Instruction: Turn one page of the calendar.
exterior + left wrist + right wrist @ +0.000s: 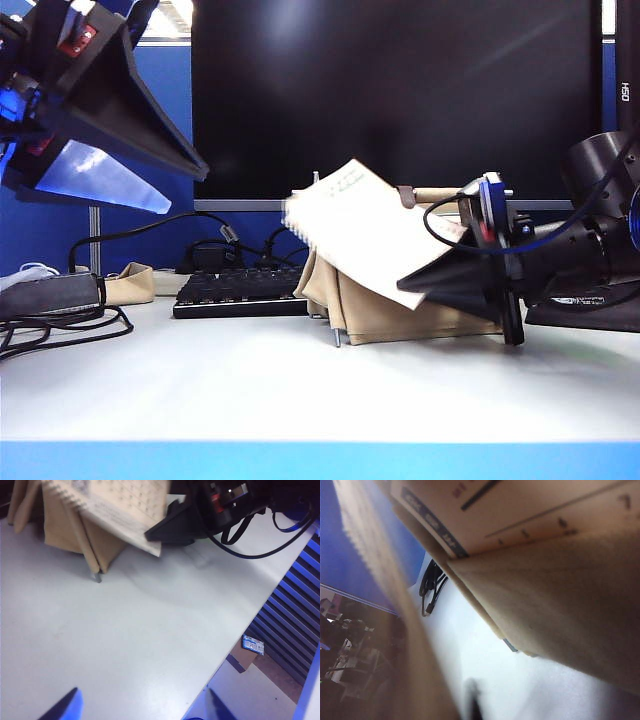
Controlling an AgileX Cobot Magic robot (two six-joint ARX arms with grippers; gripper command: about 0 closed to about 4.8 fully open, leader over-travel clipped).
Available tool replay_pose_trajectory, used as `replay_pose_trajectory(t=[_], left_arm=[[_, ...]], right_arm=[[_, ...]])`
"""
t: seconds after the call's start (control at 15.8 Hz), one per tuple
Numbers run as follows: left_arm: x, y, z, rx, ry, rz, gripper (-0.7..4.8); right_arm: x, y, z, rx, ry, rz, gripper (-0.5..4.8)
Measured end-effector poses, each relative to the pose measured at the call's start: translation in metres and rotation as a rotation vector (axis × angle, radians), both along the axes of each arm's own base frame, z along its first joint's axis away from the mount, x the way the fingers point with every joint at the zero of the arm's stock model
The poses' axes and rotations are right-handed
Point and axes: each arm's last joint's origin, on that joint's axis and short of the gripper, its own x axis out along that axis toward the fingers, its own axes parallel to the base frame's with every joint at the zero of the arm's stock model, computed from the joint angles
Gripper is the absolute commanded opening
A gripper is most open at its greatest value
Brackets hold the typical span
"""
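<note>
Care at this stage lay in carrying the lifted page over the top of the calendar in a smooth arc, without tugging it away from the binding. The right gripper, reaching in from the right side of the table, had its black fingers pressed together on the lower edge of that sheet, so the page stood raised and slanted away from the stand. A good turn would probably have meant following the curve around the top strap, keeping the pinch light enough not to crease the paper, and letting go only once the sheet had passed over the back. One risk seemed to be that the light stand could tip or slide if the pull went sideways; another was that a second sheet might come along, though the frames did not show whether one sheet or more was caught. The left gripper hung high at the left of the table, well apart from the calendar, with its blue-tipped fingers spread wide and nothing between them. The calendar sat near the middle of the table, just beside a black keyboard and in front of a dark monitor. Its stand was beige fabric, tent-shaped, with a thin metal rod reaching the tabletop at the front corner. The sheets were white, printed with a faint grid of dates, and their upper edge showed a row of small binding loops in the left wrist view.
</note>
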Motion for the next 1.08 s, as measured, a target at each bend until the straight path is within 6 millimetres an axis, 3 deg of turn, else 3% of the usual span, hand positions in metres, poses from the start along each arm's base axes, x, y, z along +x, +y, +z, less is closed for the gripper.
replay_pose_trajectory(t=[0.51,0.83,1.08], left_arm=[[0.0,0.0,0.0,0.002,-0.002,-0.002,3.23],[0.0,0.0,0.0,0.011,-0.017,-0.01,3.23],[0.0,0.0,0.0,0.012,-0.019,-0.011,3.23]], right_arm=[[-0.007,0.001,0.003,0.091,0.104,0.119,-0.07],[-0.009,0.0,0.059,0.078,-0.112,0.004,-0.07],[-0.011,-0.001,0.064,0.079,-0.128,-0.002,-0.07]])
